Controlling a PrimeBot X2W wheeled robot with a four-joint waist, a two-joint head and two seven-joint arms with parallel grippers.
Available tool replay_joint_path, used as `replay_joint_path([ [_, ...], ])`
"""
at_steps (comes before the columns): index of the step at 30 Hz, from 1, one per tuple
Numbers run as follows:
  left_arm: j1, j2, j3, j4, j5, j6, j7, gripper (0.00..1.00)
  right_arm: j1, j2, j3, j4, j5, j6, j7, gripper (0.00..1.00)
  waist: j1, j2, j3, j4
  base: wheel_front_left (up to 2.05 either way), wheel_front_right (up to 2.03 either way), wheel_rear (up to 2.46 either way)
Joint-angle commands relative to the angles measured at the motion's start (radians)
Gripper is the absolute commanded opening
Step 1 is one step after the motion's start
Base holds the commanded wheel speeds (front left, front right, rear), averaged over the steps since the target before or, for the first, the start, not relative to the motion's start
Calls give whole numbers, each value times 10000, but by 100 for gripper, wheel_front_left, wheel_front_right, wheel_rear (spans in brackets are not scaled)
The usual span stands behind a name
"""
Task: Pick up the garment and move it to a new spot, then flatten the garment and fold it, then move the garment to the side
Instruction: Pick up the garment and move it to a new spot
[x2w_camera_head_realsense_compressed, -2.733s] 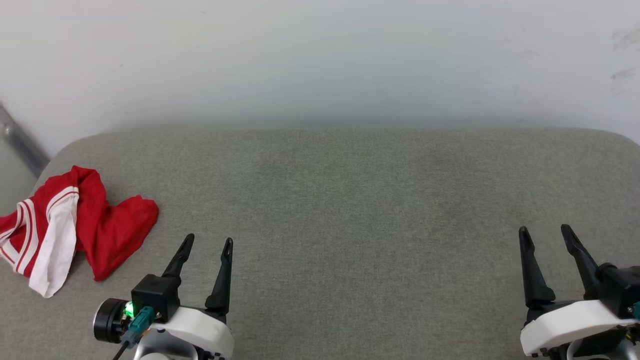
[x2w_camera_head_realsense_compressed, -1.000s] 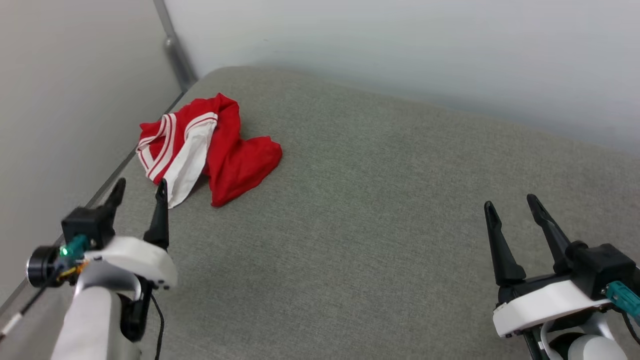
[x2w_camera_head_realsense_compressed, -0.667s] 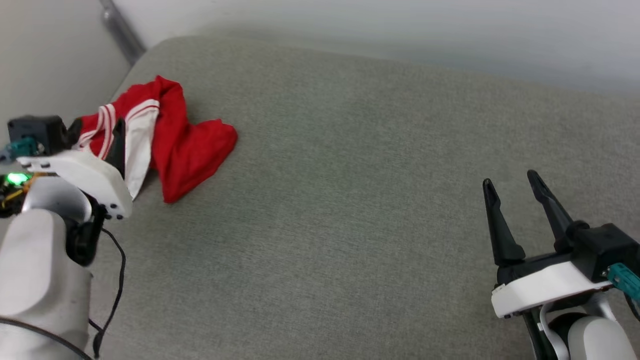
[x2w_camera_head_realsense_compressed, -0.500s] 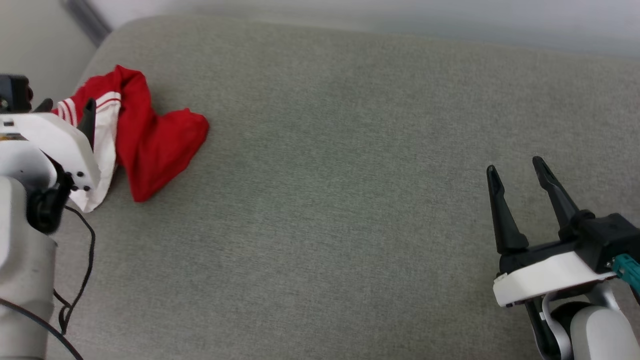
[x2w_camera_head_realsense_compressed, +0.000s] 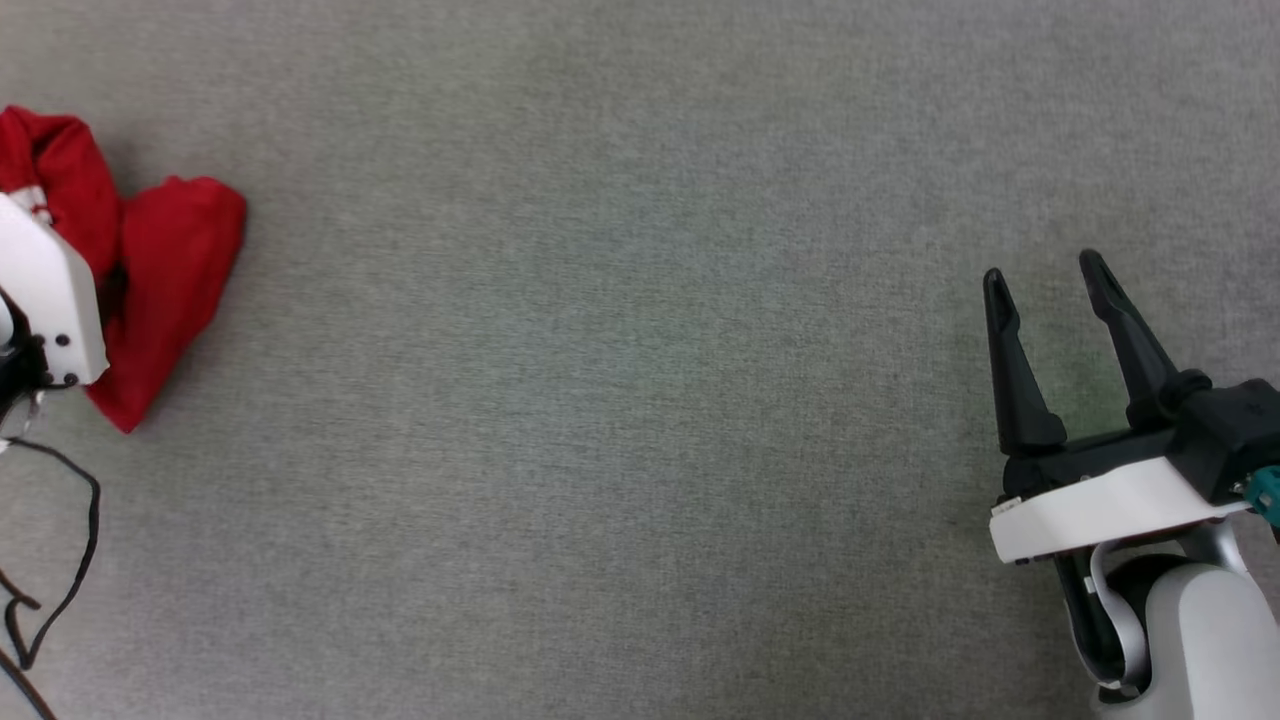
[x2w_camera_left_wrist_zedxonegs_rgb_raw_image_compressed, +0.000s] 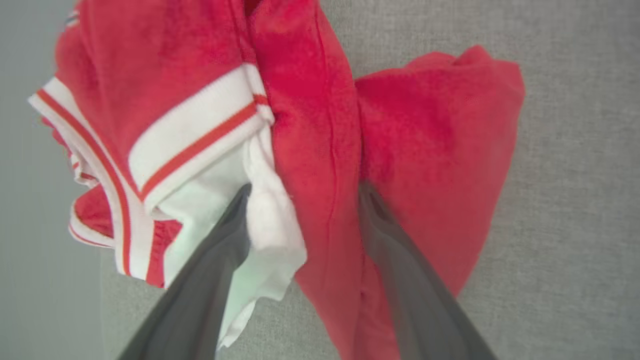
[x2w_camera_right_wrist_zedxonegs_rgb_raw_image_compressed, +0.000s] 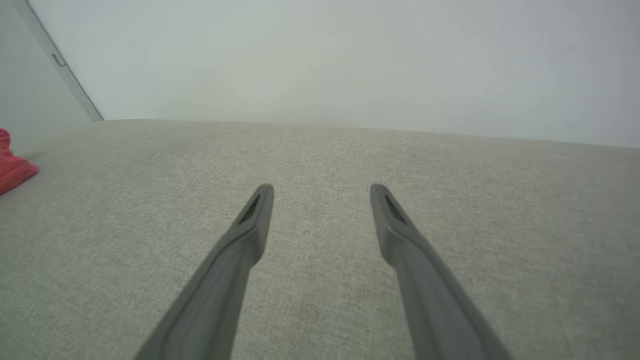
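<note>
Lying crumpled on the cushion (x2w_camera_head_realsense_compressed: 640, 420), the garment (x2w_camera_head_realsense_compressed: 170, 270) sits at the cushion's left side, with its striped trim reaching that edge. Mostly red cloth faces up, bunched into two lobes with a seam running down the middle fold. A white sleeve (x2w_camera_left_wrist_zedxonegs_rgb_raw_image_compressed: 260, 225) with a red-striped white band spills from beside that fold. No print can be made out.

The left claw (x2w_camera_left_wrist_zedxonegs_rgb_raw_image_compressed: 305, 195) is down at the garment with its fingers spread. One tip is tucked against the white sleeve and the other rests on the red lobe, so the middle fold and the sleeve's edge lie between them. Nothing is pinched. In the head view its white housing (x2w_camera_head_realsense_compressed: 45, 290) covers part of the garment, and a black cable (x2w_camera_head_realsense_compressed: 80, 540) loops over the cushion just beneath it.

The right claw (x2w_camera_head_realsense_compressed: 1040, 275) is held over the cushion's right side, well apart from the garment, with its fingers spread and nothing between them. Beyond the cushion's far edge rises a pale wall (x2w_camera_right_wrist_zedxonegs_rgb_raw_image_compressed: 320, 60).
</note>
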Motion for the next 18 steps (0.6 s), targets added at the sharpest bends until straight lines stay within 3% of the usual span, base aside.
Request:
replay_joint_path([
  [1,-61,100,-135,174,-173,10,146,100,-160,-1,21,26,36,-3,-84,100,-2,0,272,-199,0,0,0],
  [8,219,-134,-375,1276,-756,8,608,100,-324,-1,25,158,77,-3,-164,100,-2,0,440,-343,0,0,0],
  [9,258,-190,-393,1428,-825,8,671,75,-333,-1,28,186,85,-3,-166,100,-2,0,407,-356,0,0,0],
  [11,252,-185,-424,1531,-780,8,419,0,-349,-1,19,203,94,-3,-151,100,-2,0,352,-362,0,0,0],
  [18,-244,-23,-464,1571,-308,229,-1164,0,-96,1,-73,274,80,-3,-132,100,-2,0,-174,-223,0,0,0],
])
